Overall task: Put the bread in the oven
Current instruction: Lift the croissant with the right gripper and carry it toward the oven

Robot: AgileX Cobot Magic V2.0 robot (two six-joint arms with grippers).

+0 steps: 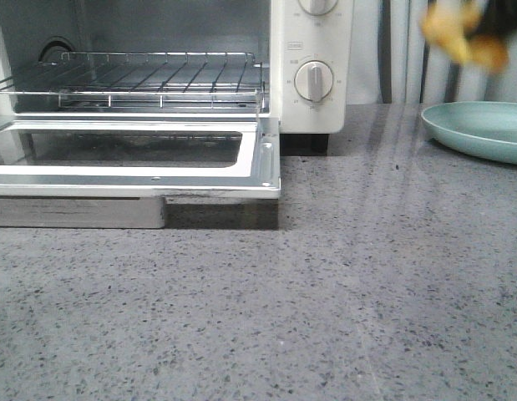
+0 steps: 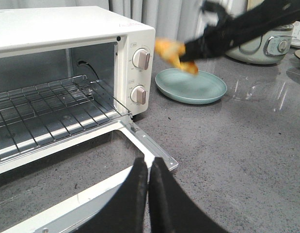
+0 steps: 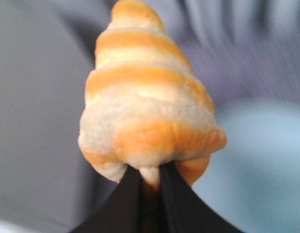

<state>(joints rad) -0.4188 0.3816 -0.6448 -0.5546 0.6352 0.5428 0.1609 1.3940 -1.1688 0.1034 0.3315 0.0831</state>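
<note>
Striped glossy bread (image 3: 147,116) pinched in right gripper (image 3: 150,177), left gripper (image 2: 149,187) pressed together

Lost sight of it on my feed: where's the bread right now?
The bread is in the air, held in the right claw, above the teal plate, to the right of the open oven.

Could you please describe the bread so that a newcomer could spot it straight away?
Start at the cream-white oven with its door open, then look right to the teal plate. Above it, the right pincer holds the bread, the only orange, cream-striped thing around.
</note>
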